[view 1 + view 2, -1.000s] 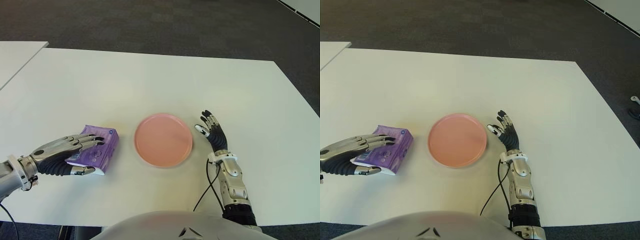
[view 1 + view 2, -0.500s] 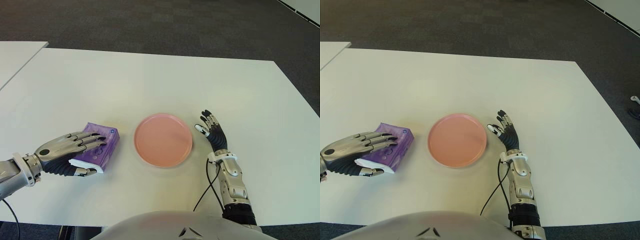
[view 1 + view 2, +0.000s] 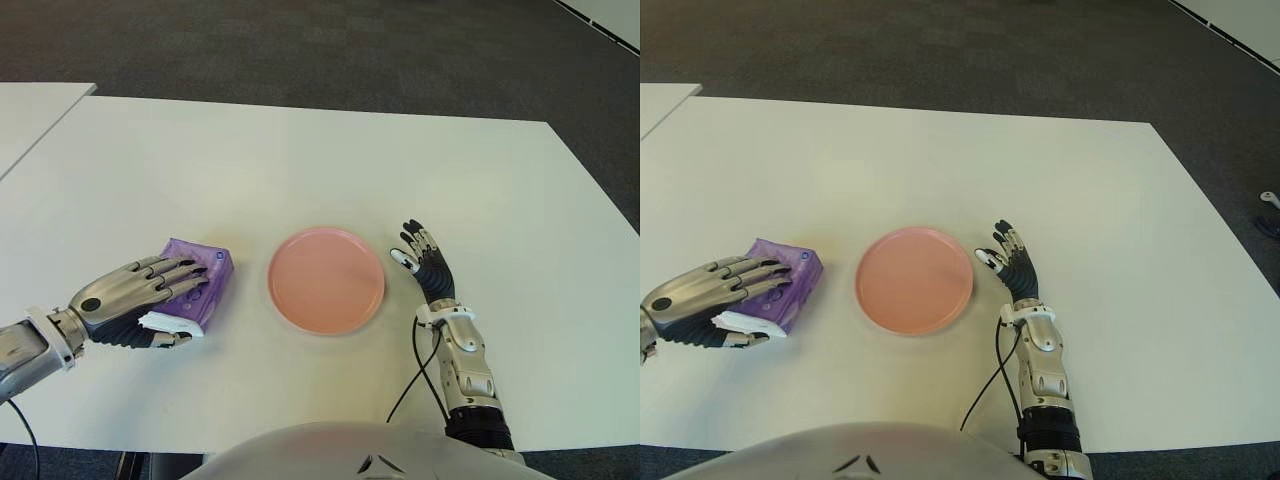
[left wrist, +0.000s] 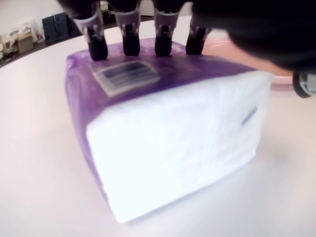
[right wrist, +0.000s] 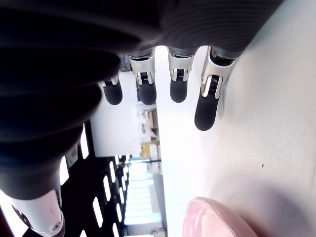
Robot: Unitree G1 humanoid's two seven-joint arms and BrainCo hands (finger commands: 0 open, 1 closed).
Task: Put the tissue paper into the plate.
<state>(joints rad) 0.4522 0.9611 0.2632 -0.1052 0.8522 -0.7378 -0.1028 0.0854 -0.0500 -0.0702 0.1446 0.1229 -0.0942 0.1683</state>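
Tissue paper (image 3: 192, 285) under left hand (image 3: 130, 303), not yet gripped, beside plate (image 3: 327, 280).

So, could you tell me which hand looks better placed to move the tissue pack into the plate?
The left hand: its fingers already lie over the purple tissue pack, left of the pink plate. The right hand shows open beyond the plate's right side.

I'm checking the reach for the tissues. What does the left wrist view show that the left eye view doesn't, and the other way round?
The left wrist view shows more fully the tissue pack's white end face and four fingertips pressing on its purple top. Only the left eye view shows the whole plate, the table and the open right hand to the plate's right. Both show the left hand on the pack.
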